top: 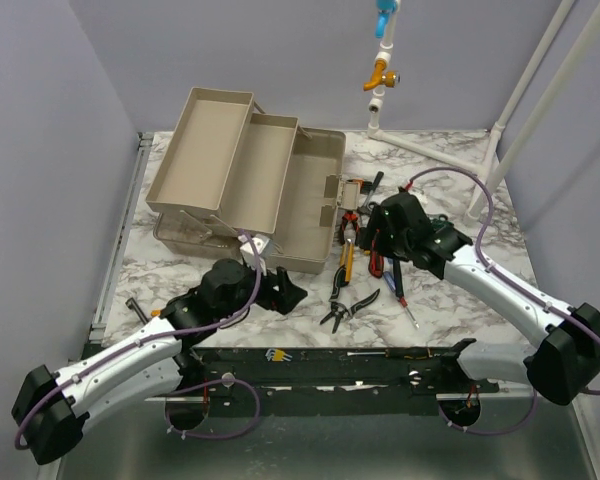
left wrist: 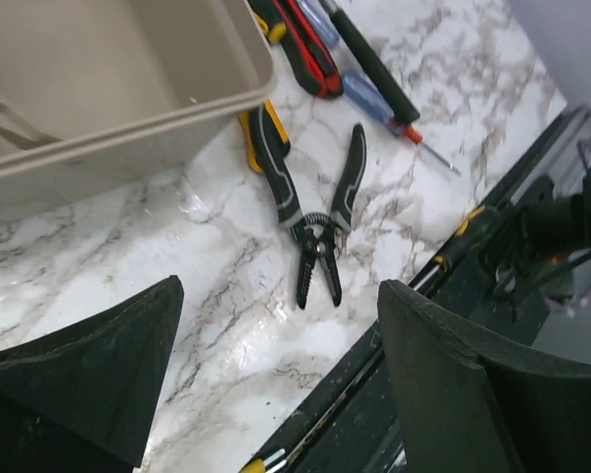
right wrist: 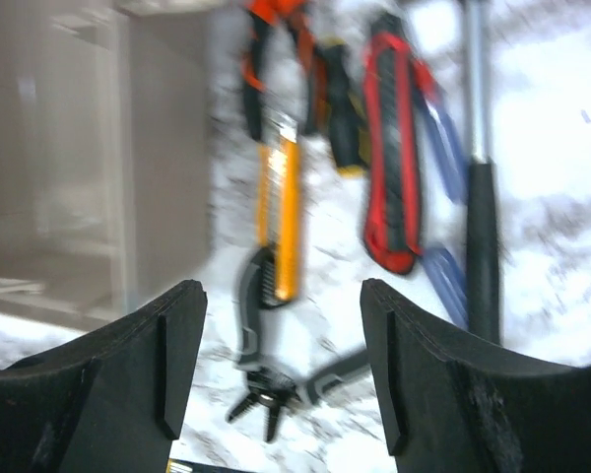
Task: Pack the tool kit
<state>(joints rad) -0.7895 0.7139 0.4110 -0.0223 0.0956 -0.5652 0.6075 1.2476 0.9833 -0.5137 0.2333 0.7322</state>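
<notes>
The open tool kit box (top: 280,215) stands at the back left with its beige trays (top: 205,140) fanned out; its corner also shows in the left wrist view (left wrist: 128,89). To its right lie orange-handled pliers (top: 350,222), a yellow-handled tool (top: 347,262), a red knife (top: 376,262), screwdrivers (top: 400,290) and grey pliers (top: 346,308). My left gripper (top: 285,292) is open and empty, just left of the grey pliers (left wrist: 315,232). My right gripper (top: 380,245) is open and empty above the tools: the yellow tool (right wrist: 281,212), the red knife (right wrist: 389,148) and the grey pliers (right wrist: 266,365).
A black hammer handle (right wrist: 481,227) lies right of the knife. White pipes (top: 520,110) with a yellow valve (top: 380,75) stand at the back right. A black rail (top: 360,365) runs along the table's near edge, with small hex keys (top: 273,353) on it.
</notes>
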